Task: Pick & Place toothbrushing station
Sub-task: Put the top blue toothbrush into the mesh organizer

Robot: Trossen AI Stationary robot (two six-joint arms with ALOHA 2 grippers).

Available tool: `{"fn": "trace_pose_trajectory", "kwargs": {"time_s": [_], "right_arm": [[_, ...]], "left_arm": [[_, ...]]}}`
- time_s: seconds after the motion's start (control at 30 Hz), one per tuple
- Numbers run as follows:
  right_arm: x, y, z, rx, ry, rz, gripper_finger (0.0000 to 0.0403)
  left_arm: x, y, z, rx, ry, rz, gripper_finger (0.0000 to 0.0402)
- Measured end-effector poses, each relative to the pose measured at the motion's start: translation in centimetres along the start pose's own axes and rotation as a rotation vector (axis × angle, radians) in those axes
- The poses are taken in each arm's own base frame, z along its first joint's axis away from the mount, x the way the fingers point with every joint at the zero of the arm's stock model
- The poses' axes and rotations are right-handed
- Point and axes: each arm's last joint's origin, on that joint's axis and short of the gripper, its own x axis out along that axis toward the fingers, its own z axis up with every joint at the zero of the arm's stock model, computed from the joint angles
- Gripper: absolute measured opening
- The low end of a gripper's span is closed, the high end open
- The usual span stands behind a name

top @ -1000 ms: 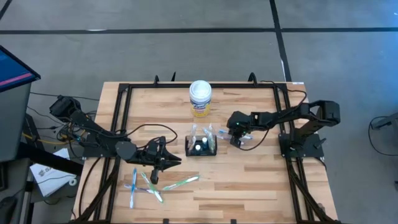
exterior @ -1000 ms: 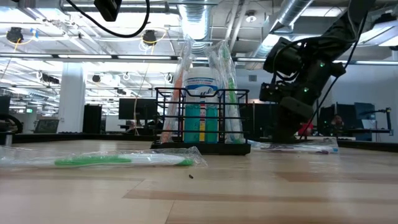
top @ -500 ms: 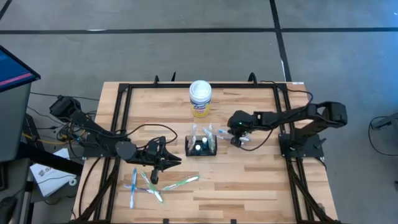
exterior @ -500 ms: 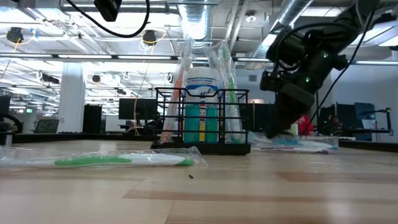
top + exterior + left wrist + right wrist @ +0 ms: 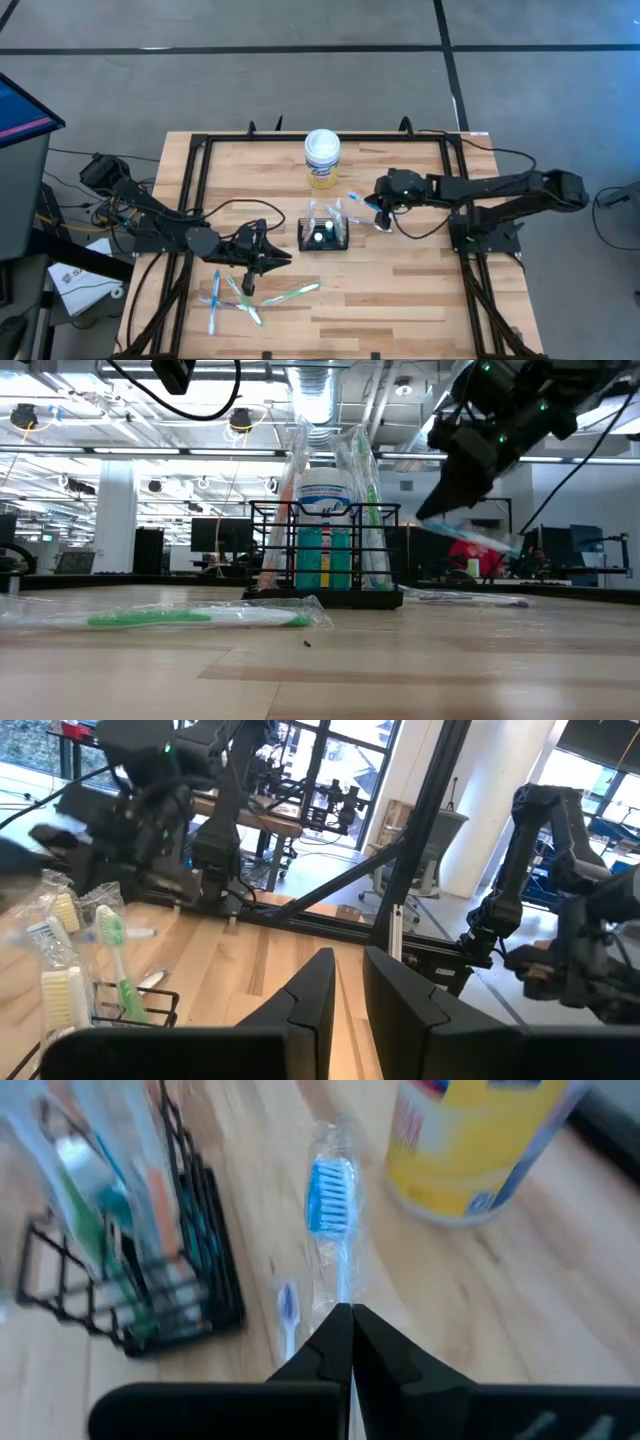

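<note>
- Since the right pincer (image 5: 343, 1342) has its fingers closed on a wrapped blue toothbrush (image 5: 330, 1200) and holds it off the surface (image 5: 400, 290), the step in hand looks like carrying it to the black wire-mesh caddy (image 5: 324, 236).
- The caddy stands near the middle of the surface, in front of the yellow-labelled canister (image 5: 322, 158) at the far edge; it already holds upright wrapped brushes and two small teal bottles.
- I'd turn the brush upright first, head up, then lower it into a free gap between the wires; the wrapper could snag on the rim.
- A second blue brush (image 5: 287, 1308) lies on the surface just beside the caddy.
- The left pincer (image 5: 262, 258), slightly parted and empty, waits near the front-left, above four loose wrapped brushes (image 5: 245, 298).
</note>
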Motion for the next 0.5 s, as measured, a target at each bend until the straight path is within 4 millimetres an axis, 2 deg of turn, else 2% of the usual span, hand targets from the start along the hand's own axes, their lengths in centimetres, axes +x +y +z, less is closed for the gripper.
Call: {"fn": "trace_pose_trajectory", "kwargs": {"time_s": [0.23, 0.5], "right_arm": [[-2.7, 0.9, 1.4, 0.008, -0.156, 0.052, 0.0000], [-5.1, 2.9, 3.2, -0.031, -0.391, 0.165, 0.0000]], "left_arm": [[0.0, 0.1, 0.0, 0.000, -0.014, 0.049, 0.0050], [0.0, 0.2, 0.2, -0.004, -0.027, 0.069, 0.0050]]}}
